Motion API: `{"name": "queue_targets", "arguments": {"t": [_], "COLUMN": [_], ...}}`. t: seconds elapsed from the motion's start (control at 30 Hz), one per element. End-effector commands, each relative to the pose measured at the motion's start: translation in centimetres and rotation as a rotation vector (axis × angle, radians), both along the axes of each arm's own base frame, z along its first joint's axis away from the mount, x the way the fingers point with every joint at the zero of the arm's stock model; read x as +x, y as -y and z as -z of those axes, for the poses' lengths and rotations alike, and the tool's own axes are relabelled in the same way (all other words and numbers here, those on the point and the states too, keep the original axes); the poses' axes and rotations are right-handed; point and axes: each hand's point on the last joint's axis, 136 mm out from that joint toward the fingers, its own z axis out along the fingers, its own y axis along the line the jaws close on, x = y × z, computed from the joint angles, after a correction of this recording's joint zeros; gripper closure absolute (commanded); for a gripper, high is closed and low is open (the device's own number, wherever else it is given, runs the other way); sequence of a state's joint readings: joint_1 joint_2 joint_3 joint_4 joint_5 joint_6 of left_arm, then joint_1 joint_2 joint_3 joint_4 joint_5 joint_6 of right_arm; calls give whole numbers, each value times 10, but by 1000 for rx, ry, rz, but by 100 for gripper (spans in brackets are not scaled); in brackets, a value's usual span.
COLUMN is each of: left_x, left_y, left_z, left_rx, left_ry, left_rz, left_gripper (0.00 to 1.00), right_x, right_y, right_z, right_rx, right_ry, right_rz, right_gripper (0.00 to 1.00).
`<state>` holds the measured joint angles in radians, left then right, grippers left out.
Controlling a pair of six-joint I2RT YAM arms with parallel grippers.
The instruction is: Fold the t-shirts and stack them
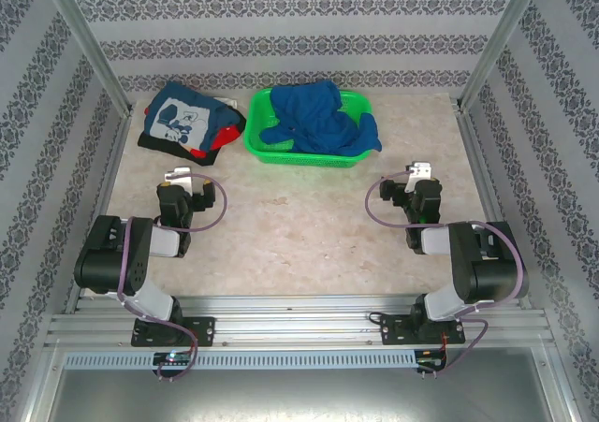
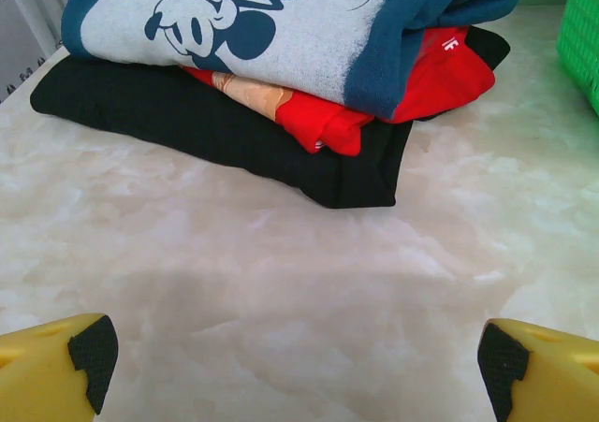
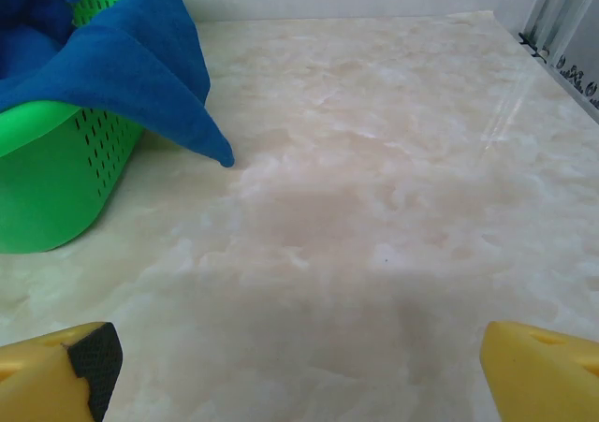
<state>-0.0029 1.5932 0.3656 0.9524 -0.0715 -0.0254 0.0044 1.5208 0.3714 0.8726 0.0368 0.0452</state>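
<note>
Blue t-shirt (image 1: 316, 118) heaped in green basket (image 1: 299, 158); folded stack (image 1: 190, 123) just beside.

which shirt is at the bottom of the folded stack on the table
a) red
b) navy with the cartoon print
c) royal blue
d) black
d: the black shirt lies flat on the table, with the red shirt and the navy graphic shirt piled on top of it.
</note>
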Motion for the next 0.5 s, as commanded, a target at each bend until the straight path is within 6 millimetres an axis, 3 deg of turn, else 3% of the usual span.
{"name": "queue_targets", "arguments": {"t": [0.0,0.47], "left_x": [5,5], "left_y": [4,3], "left_z": [-7,-7], "left_rx": [10,11], "left_ry": [13,15], "left_rz": [24,18], "left_gripper": [0,0], "right_x": [5,5], "right_y": [-1,0], "right_z": [-14,-15], "right_rx": [-14,-14], "right_ry": [47,49], "right_rz": [4,5], "right_gripper": [2,2]}}
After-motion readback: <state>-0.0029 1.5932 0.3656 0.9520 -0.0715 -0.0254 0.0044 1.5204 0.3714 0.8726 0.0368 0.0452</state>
